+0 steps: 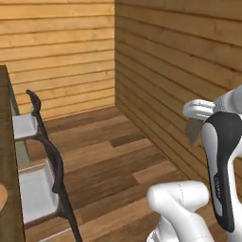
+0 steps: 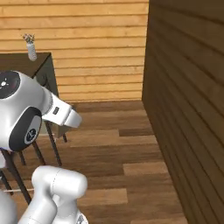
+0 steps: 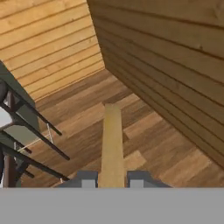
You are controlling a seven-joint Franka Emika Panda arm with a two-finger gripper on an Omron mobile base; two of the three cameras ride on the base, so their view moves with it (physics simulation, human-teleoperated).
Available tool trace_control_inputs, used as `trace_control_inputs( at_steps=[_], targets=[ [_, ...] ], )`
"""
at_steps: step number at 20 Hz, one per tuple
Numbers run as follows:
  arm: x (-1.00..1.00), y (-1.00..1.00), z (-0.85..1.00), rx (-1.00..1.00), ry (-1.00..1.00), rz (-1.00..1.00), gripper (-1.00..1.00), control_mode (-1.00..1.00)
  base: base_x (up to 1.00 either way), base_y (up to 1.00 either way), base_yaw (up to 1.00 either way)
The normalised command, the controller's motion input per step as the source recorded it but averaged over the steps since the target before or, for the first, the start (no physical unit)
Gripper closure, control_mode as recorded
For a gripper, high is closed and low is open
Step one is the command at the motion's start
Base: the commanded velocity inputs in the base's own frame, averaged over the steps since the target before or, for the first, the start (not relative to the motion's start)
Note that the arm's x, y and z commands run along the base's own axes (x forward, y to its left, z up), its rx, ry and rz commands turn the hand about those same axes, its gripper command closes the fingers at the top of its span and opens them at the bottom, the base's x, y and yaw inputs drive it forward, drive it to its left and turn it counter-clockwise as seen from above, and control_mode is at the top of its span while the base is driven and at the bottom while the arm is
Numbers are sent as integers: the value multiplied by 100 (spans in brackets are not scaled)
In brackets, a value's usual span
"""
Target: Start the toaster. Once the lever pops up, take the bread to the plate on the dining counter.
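Between the gripper's (image 3: 112,181) shut fingertips, the bread (image 3: 112,144) is held edge-on, its long axis running straight out from the hand above the wood floor (image 3: 87,118). At the left base view's lower left edge, the plate (image 1: 2,196) rests on the counter (image 1: 8,142), beside chairs (image 1: 42,179). No writing reads clearly.

Wood-panelled corner with dining chairs

Two black metal-framed chairs with pale grey seats (image 1: 33,189) stand one behind the other on the brown plank floor (image 1: 113,160), near horizontal wooden plank walls (image 1: 61,52); a small pale vase with dried sprigs (image 2: 31,49) stands upright.
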Motion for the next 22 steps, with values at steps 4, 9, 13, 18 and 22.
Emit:
trace_control_inputs(
  at_steps=[4,9,13,18,22],
  targets=[
    [0,0,0,0,0,0,100,100,63,-33,70],
    [0,0,0,0,0,0,100,100,58,-47,66],
    [0,0,0,0,0,0,100,100,44,-53,65],
    [0,0,0,0,0,0,100,100,17,-57,67],
    [0,0,0,0,0,0,100,100,7,-52,71]
  ],
)
